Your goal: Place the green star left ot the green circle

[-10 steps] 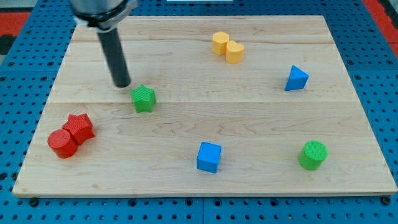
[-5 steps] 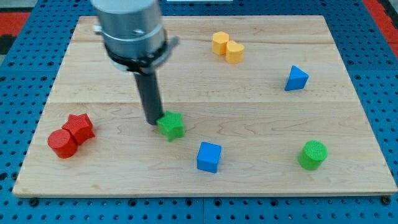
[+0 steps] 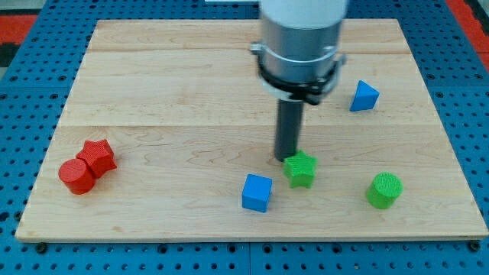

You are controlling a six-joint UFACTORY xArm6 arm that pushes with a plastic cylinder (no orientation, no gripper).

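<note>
Blue cube (image 3: 257, 192) low centre, green circle (image 3: 383, 190) lower right. Green star (image 3: 300, 169) between them, apart from both. My tip (image 3: 286, 158) touching star's upper-left edge, gripping nothing. Blue triangle (image 3: 364, 96) farther up right.

The arm's grey body (image 3: 300, 38) runs off the view's top edge.

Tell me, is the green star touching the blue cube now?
Apart. The camera view shows bare wood between the green star and the blue cube; my tip meets the star's upper-left edge.
</note>
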